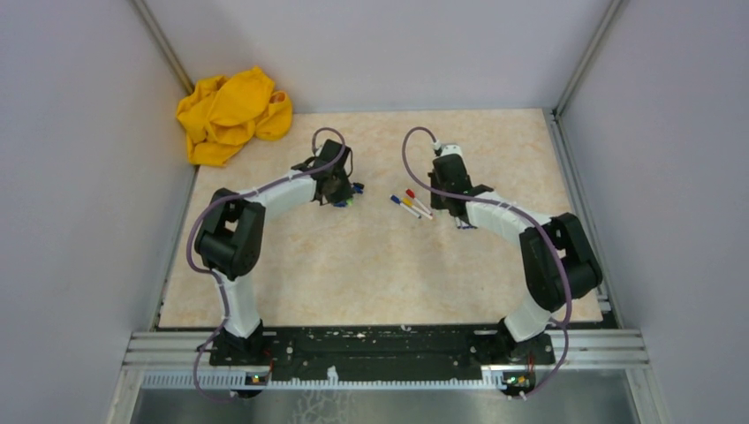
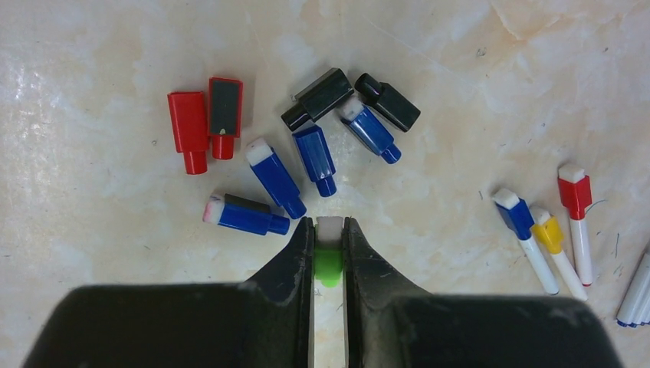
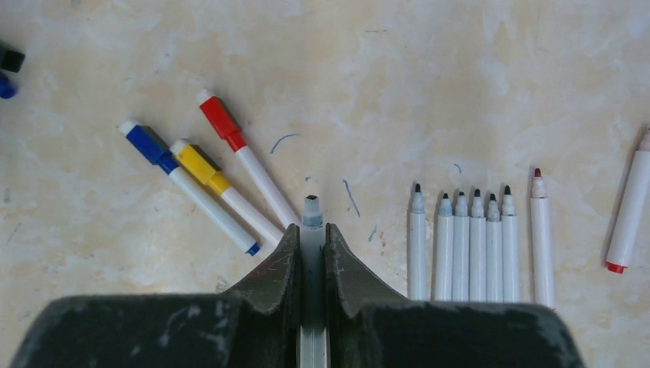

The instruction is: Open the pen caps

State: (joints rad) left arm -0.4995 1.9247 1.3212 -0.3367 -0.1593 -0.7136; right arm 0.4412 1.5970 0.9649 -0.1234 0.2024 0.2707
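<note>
The left gripper (image 2: pixel 329 230) pinched a small green plastic pen cap (image 2: pixel 329 265), partly hidden between its jaws, near loose red, blue and black caps (image 2: pixel 315 157); the right gripper (image 3: pixel 311 232) clamped a mostly hidden white pen barrel (image 3: pixel 312 218).

Pen caps (image 2: pixel 274 178) crowd ahead of left pincer (image 2: pixel 329 224).

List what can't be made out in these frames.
- Left wrist view: green cap mostly hidden between the left gripper fingers; full shape unclear.
- Right wrist view: held pen barrel and tail hidden inside the right gripper.
- Right wrist view: row of uncapped pens, lower ends behind the gripper body.
- Top view: loose caps mostly under the left wrist, too small to count.
</note>
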